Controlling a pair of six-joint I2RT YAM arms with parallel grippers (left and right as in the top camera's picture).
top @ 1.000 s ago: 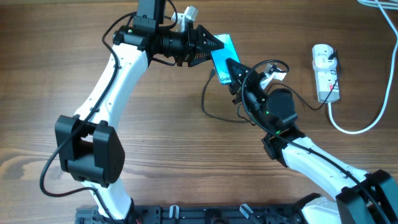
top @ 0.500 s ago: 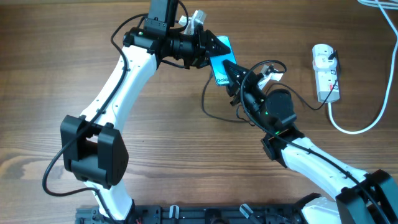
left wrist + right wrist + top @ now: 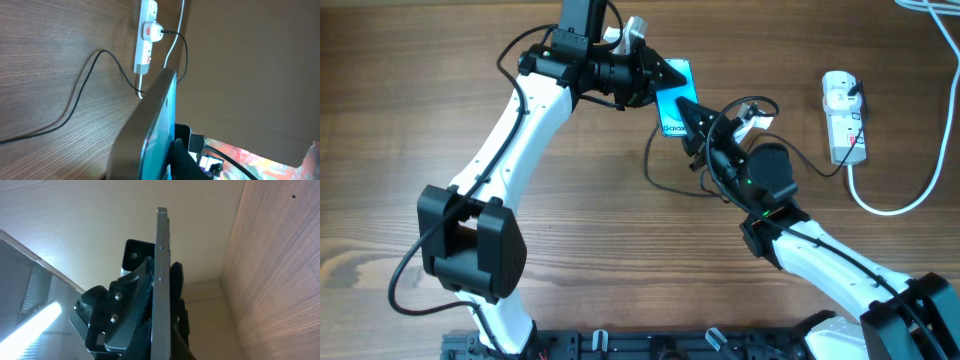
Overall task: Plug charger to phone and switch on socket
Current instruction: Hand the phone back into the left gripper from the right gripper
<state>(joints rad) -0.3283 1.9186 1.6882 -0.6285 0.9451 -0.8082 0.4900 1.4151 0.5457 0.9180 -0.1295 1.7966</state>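
The phone (image 3: pixel 676 98), turquoise screen with black text at its foot, is held tilted above the table. My left gripper (image 3: pixel 658 74) is closing on its upper part. My right gripper (image 3: pixel 692 112) is shut on its lower right edge. In the left wrist view the phone (image 3: pixel 156 120) is edge-on between my fingers. In the right wrist view it (image 3: pixel 161 275) is edge-on too, with the left gripper (image 3: pixel 122 312) behind it. The charger (image 3: pixel 653 172) loops on the table below the phone; its tip is hidden. The socket (image 3: pixel 842 118) lies at the right.
A thick white cord (image 3: pixel 900 205) curves from the socket towards the right edge. In the left wrist view the socket (image 3: pixel 145 35) and the thin black cable (image 3: pixel 82 87) lie on the wood beyond the phone.
My left arm has swung slightly to the right and the phone has shifted a little left with it. In the last half second nothing visibly moves. The right arm stays in place.
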